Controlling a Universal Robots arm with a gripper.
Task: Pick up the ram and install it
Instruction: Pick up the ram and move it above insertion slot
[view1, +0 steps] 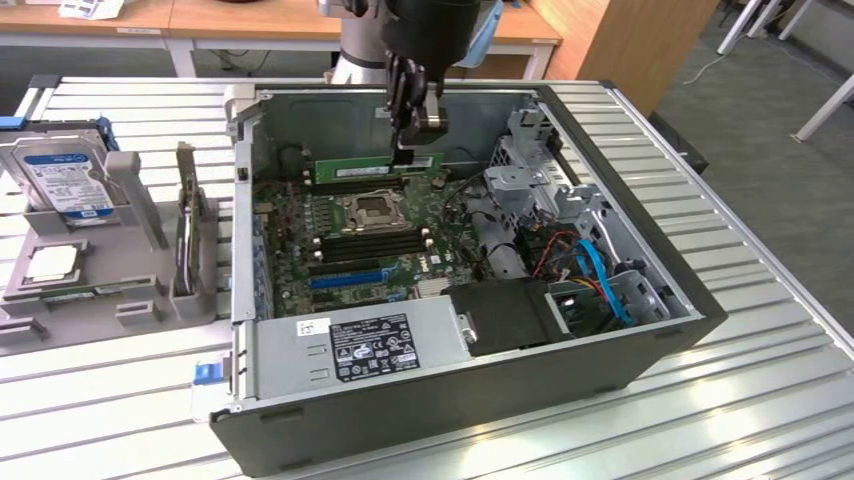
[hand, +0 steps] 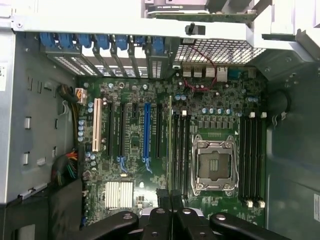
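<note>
The ram (view1: 378, 166) is a long thin green stick held level inside the open computer case (view1: 667, 300). My gripper (view1: 404, 153) is shut on its upper edge, at the end toward the exterior view's right. It hangs over the black memory slots (view1: 378, 184) on the near side of the CPU socket (view1: 370, 209). In the wrist view the ram (hand: 170, 140) shows edge-on as a thin line running out from my gripper (hand: 170, 199), along the memory slots (hand: 180, 150) beside the CPU socket (hand: 214, 166). I cannot tell whether it touches a slot.
More black memory slots (view1: 363, 243) lie beyond the CPU socket, and a blue slot (view1: 350, 276) lies nearer on the motherboard. A power supply (view1: 360, 340) and drive cage (view1: 534, 190) with cables crowd the case. On the exterior view's left, a grey holder (view1: 147, 300) carries a hard drive (view1: 67, 180) and an upright card (view1: 187, 215).
</note>
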